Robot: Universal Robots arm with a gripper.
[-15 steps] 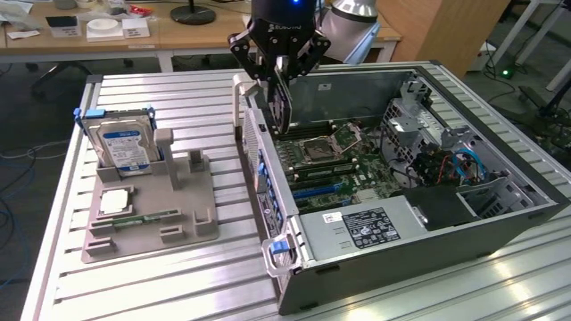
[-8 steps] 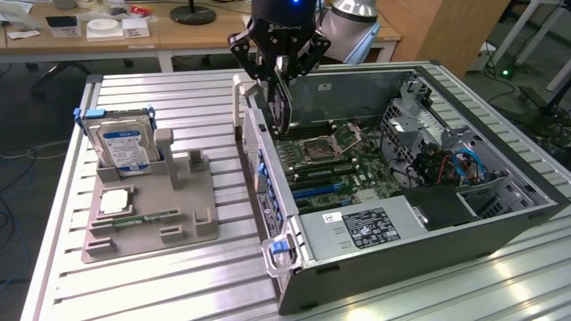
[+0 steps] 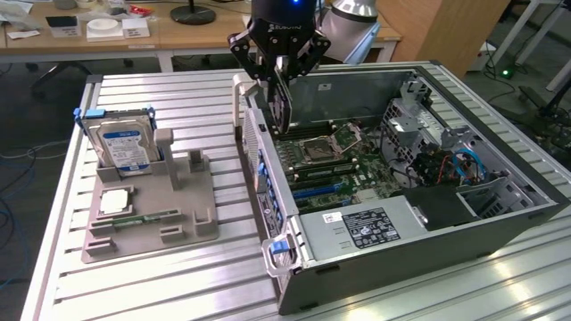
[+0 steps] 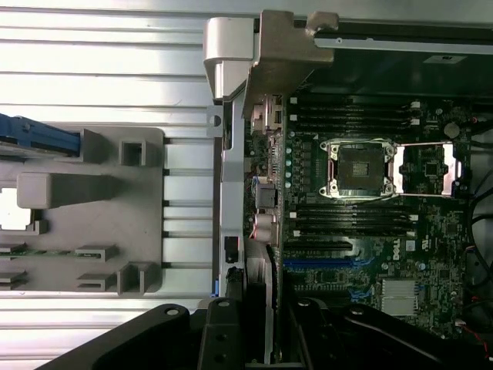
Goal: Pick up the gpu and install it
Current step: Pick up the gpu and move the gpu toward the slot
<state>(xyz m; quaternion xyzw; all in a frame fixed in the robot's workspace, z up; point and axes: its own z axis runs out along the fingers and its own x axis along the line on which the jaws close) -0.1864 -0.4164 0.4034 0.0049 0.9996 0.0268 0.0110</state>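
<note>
On the slatted bench [image 3: 178, 281], a grey parts holder [image 3: 178, 207] sits beside the open computer case [image 3: 402, 267]. Farther back, the pincer [image 3: 280, 67] clamps the gpu [image 3: 282, 110] edge-down, over the case's holder-side wall.

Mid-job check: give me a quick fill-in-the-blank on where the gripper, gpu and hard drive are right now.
1. The gripper is ____ on the gpu.
2. The gpu hangs ____ the open computer case, not seated in a slot.
3. The hard drive stands in the gray holder on the exterior view's ____.
Missing words: shut; above; left.
</note>
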